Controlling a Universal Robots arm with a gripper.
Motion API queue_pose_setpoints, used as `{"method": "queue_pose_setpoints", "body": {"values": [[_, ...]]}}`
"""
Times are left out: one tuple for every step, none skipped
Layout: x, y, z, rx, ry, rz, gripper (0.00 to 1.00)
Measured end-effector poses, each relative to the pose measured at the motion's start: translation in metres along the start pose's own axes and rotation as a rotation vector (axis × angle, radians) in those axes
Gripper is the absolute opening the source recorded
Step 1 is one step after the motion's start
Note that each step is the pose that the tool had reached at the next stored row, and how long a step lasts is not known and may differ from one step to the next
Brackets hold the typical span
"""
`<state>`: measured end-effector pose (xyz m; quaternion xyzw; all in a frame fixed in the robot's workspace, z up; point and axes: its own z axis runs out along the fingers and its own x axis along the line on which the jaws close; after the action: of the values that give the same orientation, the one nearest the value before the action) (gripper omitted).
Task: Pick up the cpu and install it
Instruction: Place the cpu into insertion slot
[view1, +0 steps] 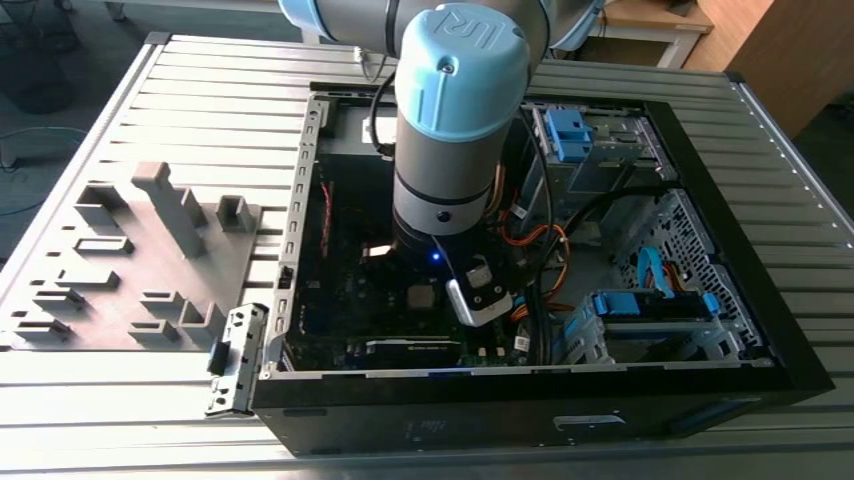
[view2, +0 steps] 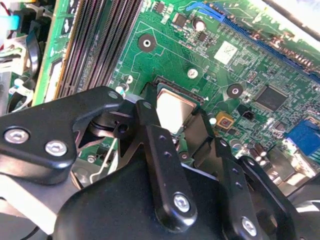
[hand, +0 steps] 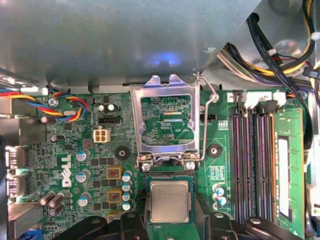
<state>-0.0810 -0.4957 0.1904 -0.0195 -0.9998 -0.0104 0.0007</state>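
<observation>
Cpu: the small silver-grey square cpu (hand: 170, 201) lies flat, metal face up, squarely within the socket; it shows in both wrist views.
Socket: a dark frame (hand: 146, 192) that rings the chip closely, set on the green motherboard (hand: 212, 175).
Claw: the claw (hand: 173, 220) straddles the cpu, with black parts of it on two opposite sides, very near the chip's edges. Whether it presses on the chip or stands just clear of it, I cannot tell.
Socket bracket: the silver metal-framed bracket (hand: 165, 92) stands open just beside the socket, hinged at the socket's edge. The board shows through its window.
Lever: a thin wire lever (hand: 206, 107) runs along one side of the bracket, lifted off the board.
Memory slots: long dark slots (hand: 247, 165) run parallel beside the socket. A narrow green memory stick (hand: 292, 150) lies along their far side.
Cables: a coloured wire bundle (hand: 67, 105) plugs into the board on the side away from the slots, and black and yellow cables (hand: 270, 45) hang past the slots.
Arm: grey with a pale blue cap, the arm (view1: 454, 130) reaches down into the open black case (view1: 534, 405) — mid-frame in the exterior view.
Tabletop: a slatted metal tabletop (view1: 200, 90) carries the case.
Fixture: a grey moulded fixture (view1: 147, 240) sits at the exterior view's left, beside the case.
</observation>
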Motion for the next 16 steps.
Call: {"method": "queue_pose_setpoints", "body": {"values": [[0.0000, 0.0000, 0.0001, -0.0001, -0.0001, 0.001, 0.47], [0.0000, 0.0000, 0.0003, 0.0000, -0.0001, 0.003, 0.47], [-0.0001, 0.0000, 0.0005, -0.0001, -0.0001, 0.005, 0.47], [-0.0001, 0.0000, 0.0007, 0.0000, -0.0001, 0.006, 0.47], [0.0000, 0.0000, 0.0009, 0.0001, -0.0001, 0.006, 0.47], [0.0000, 0.0000, 0.0010, 0.0001, -0.0001, 0.006, 0.47], [0.0000, 0.0000, 0.0010, 0.0002, -0.0001, 0.006, 0.47], [0.0000, 0.0000, 0.0010, 0.0001, -0.0001, 0.006, 0.47], [0.0000, 0.0000, 0.0011, 0.0000, -0.0002, 0.006, 0.47], [0.0000, 0.0000, 0.0011, 0.0000, -0.0001, 0.006, 0.47], [0.0000, 0.0000, 0.0011, 0.0000, -0.0002, 0.006, 0.47], [0.0000, 0.0000, 0.0013, 0.0000, -0.0001, 0.006, 0.47], [0.0000, -0.0001, 0.0017, 0.0001, -0.0001, 0.007, 0.47], [0.0000, -0.0001, 0.0020, 0.0004, 0.0000, 0.007, 0.47], [0.0000, -0.0001, 0.0022, 0.0005, 0.0001, 0.007, 0.47], [0.0000, -0.0001, 0.0023, 0.0005, 0.0001, 0.007, 0.47]]}}
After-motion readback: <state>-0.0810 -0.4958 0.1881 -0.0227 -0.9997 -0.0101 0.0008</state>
